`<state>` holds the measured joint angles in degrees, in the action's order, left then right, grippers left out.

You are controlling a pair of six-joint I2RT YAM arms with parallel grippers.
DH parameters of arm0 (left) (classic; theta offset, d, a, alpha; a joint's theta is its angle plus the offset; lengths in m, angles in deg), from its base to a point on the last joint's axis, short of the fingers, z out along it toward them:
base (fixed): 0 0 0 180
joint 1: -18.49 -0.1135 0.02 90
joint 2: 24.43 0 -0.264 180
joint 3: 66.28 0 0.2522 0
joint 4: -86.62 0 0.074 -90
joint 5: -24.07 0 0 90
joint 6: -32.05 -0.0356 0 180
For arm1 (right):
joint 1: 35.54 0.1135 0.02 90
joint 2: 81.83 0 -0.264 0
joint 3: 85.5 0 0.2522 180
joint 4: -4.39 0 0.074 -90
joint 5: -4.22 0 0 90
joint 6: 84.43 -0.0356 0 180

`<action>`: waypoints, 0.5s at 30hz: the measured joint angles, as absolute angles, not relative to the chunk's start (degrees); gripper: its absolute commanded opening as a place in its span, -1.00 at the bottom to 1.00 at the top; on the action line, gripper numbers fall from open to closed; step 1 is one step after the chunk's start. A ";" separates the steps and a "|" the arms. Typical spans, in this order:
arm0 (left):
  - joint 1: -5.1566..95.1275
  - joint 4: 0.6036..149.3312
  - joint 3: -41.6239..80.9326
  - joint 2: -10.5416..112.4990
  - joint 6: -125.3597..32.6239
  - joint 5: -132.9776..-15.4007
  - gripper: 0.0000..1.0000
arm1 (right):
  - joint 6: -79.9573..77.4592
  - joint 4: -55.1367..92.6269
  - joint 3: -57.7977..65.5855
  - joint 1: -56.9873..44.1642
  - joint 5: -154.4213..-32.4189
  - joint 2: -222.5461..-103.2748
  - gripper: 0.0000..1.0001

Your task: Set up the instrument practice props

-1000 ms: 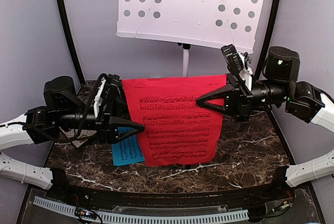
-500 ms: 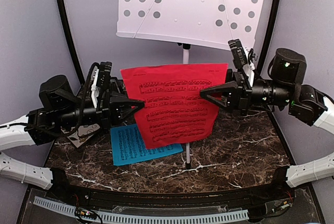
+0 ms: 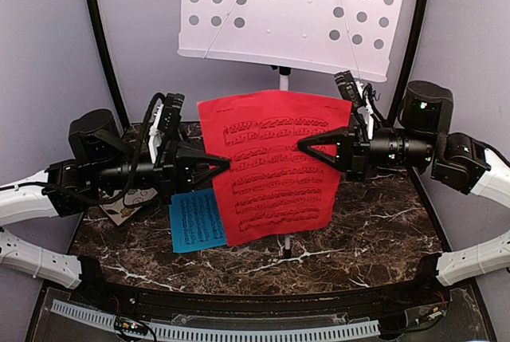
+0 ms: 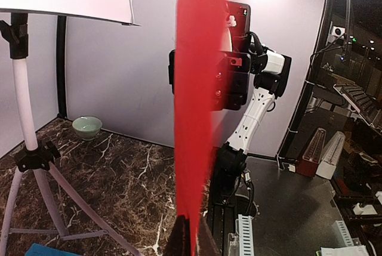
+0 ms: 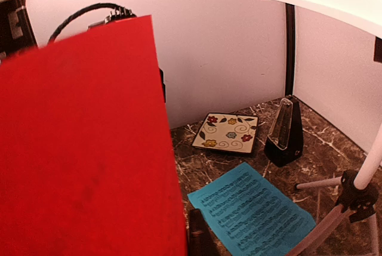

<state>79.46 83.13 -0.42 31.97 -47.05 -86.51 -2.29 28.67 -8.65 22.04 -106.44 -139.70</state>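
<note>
The red sheet (image 3: pixel 275 167) of printed music hangs in the air in front of the white perforated music stand (image 3: pixel 291 7), tilted slightly. My left gripper (image 3: pixel 227 168) is shut on its left edge; in the left wrist view the red sheet (image 4: pixel 197 89) runs edge-on up from the left gripper (image 4: pixel 191 232). My right gripper (image 3: pixel 301 148) pinches the sheet from the right, about a third of the way in. One right finger (image 5: pixel 200 235) shows beside the red sheet (image 5: pixel 83 148); the other is hidden behind it. The blue sheet (image 3: pixel 195 221) lies flat on the table. The black metronome (image 5: pixel 285 133) stands near the back.
A square floral tile (image 5: pixel 227 132) lies by the left wall beside the metronome. A pale green bowl (image 4: pixel 87 126) sits at the far side of the marble table (image 3: pixel 374 222). The stand's pole (image 3: pixel 284 91) and tripod legs (image 5: pixel 352 196) rise just behind the red sheet.
The red sheet is still up off the table and off the blue sheet. The left gripper rose a little, and the right one let go briefly and took hold further in.
</note>
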 measured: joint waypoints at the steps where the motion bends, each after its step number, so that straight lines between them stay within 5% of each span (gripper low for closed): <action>1: 79.46 82.60 0.04 32.13 -47.03 -86.42 -0.82 | -2.34 28.70 -8.50 22.04 -106.14 -139.65 -1.00; 5: 79.46 80.31 2.25 32.15 -47.69 -83.34 -0.17 | -2.79 29.94 -6.79 22.04 -104.26 -139.30 -1.00; 15: 79.46 67.85 19.19 37.11 -56.01 -68.23 -0.07 | -6.53 38.82 9.27 22.04 -91.87 -138.23 -1.00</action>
<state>79.46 67.85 19.19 37.11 -56.01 -68.23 -6.53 38.82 9.27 22.04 -91.87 -138.23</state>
